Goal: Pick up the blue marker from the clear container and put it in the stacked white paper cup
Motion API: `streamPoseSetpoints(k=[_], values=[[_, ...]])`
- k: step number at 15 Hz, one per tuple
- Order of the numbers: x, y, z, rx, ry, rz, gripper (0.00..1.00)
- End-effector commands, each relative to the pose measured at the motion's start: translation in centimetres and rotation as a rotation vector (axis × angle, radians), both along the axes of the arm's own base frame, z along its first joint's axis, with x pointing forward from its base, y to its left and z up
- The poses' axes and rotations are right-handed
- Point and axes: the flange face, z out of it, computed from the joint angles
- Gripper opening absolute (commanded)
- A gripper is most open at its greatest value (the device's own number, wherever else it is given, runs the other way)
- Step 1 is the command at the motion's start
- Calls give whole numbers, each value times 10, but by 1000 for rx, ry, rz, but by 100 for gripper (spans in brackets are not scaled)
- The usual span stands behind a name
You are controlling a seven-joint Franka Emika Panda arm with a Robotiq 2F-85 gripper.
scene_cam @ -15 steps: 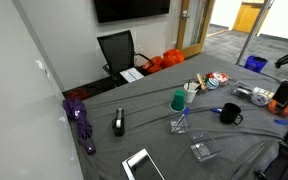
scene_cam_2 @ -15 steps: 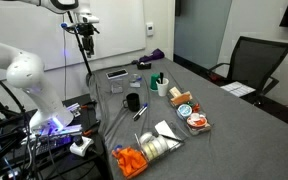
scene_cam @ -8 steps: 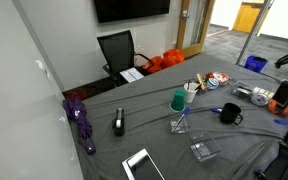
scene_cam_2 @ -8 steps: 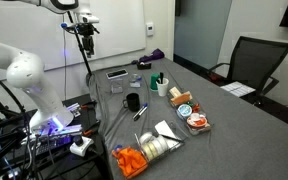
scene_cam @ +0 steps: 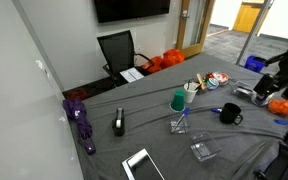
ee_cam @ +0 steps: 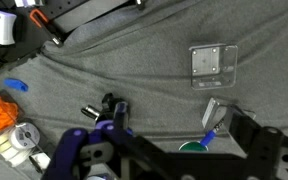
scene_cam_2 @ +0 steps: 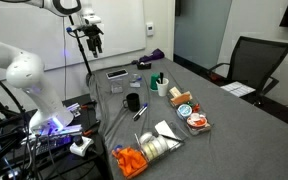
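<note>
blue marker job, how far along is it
Nothing looks done yet. The blue marker sits in the clear container, and the stacked white paper cup beside the green cup shows no blue marker. Nothing is in hand: the gripper hangs high above the table, away from the container. All steps are left: descend, grasp the marker, carry it over and drop it in the cup.

I see my bulky white rounded-link arm, grey at the joint seams, ending in a black gripper.
</note>
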Motion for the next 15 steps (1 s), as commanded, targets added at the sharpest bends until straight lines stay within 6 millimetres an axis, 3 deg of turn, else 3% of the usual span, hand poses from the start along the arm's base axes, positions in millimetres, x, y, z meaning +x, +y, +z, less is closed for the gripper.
streamPoseSetpoints(k=[1,15], values=[[29,-3,-19,64,-46,-132,100],[128,-7,-96,210,-113,-478,100]])
